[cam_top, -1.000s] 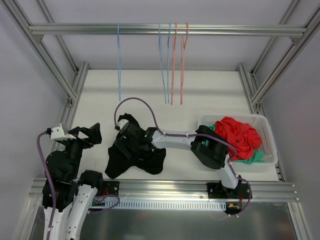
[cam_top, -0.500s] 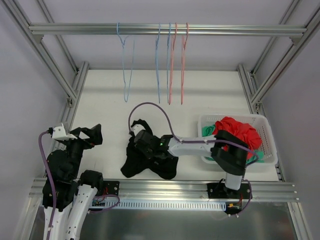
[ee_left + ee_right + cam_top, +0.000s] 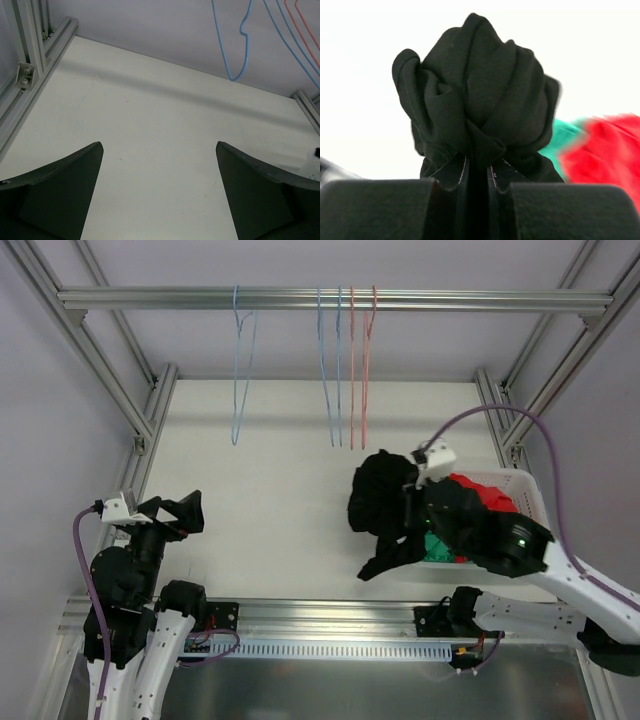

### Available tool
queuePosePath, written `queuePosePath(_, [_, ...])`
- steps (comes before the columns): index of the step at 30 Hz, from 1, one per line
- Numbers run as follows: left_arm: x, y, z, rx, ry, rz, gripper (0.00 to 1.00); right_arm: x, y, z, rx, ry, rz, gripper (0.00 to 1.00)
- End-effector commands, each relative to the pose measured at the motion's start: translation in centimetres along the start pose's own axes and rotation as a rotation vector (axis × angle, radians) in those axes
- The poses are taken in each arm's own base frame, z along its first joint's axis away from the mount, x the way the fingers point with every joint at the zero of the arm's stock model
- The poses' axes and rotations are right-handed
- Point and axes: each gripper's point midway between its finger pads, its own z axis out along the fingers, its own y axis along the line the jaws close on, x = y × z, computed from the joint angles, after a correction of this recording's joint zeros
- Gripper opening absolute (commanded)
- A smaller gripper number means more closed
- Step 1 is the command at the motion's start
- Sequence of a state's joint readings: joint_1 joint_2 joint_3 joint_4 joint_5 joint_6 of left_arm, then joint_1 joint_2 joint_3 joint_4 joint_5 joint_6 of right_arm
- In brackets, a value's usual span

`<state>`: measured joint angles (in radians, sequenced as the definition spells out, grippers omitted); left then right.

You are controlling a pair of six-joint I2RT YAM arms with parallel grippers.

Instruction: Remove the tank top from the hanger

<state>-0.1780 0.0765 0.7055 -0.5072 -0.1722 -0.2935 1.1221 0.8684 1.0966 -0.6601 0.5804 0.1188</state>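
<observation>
The black tank top (image 3: 383, 502) hangs bunched in the air beside the basket's left edge, off the table. My right gripper (image 3: 479, 172) is shut on a fold of it, and the rest of the cloth (image 3: 480, 90) balls up above the fingers. In the top view the cloth hangs left of the right gripper (image 3: 408, 512). A light blue hanger (image 3: 240, 370) hangs bare from the rail at the back left; the left wrist view shows this hanger (image 3: 235, 45) too. My left gripper (image 3: 176, 510) stays at the table's left near corner, open (image 3: 159, 146) and holding nothing.
A white basket (image 3: 537, 532) at the right holds red cloth (image 3: 492, 502) and green cloth (image 3: 436, 548). More bare hangers, blue (image 3: 328, 370) and pink (image 3: 362, 370), hang from the back rail (image 3: 150, 300). Aluminium frame posts line both sides.
My right arm closed on the tank top at the table's middle, lifted it and swung right to the basket's edge. The light blue hanger swayed. The left arm stayed still.
</observation>
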Motion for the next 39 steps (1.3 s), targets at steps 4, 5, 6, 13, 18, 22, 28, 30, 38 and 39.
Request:
queuePosePath(4, [-1.2,-0.8,-0.4,0.044,-0.031,0.015,0.99,-3.2,-11.4,-8.0,0.345,-0.150,0.099,0.00])
queuePosePath(5, [-1.2,-0.9,-0.4,0.046,-0.031,0.015,0.99,-3.8,-12.3,-8.6,0.381,-0.164,0.104,0.00])
queuePosePath(6, [-1.1,-0.9,-0.4,0.047,-0.029,0.017,0.99,-4.2,-13.2,-9.2,0.429,-0.167,0.073,0.00])
queuePosePath(13, [-1.1,-0.7,-0.3,0.040,-0.028,0.017,0.99,-5.5,-18.7,-9.0,0.766,-0.064,0.080,0.00])
queuePosePath(18, [-0.9,-0.7,0.0,0.036,-0.012,0.026,0.99,-3.0,-24.0,-7.2,0.920,0.020,0.227,0.01])
queuePosePath(22, [-0.8,-0.8,0.0,0.042,-0.008,0.028,0.99,1.0,-24.4,-3.6,0.853,0.090,0.350,0.00])
queuePosePath(28, [-0.9,-0.8,-0.2,0.041,-0.016,0.019,0.99,14.4,-22.4,3.2,0.749,0.288,0.555,0.00])
queuePosePath(30, [-0.8,-0.6,-0.1,0.031,-0.013,0.020,0.99,16.9,-22.4,4.9,0.715,0.312,0.635,0.00])
queuePosePath(38, [-0.7,-0.3,0.0,0.012,-0.005,0.017,0.99,20.0,-24.1,4.5,0.735,0.341,0.768,0.13])
queuePosePath(39, [-0.6,-0.3,0.0,0.009,-0.003,0.016,0.99,19.2,-24.2,4.2,0.734,0.322,0.762,0.20])
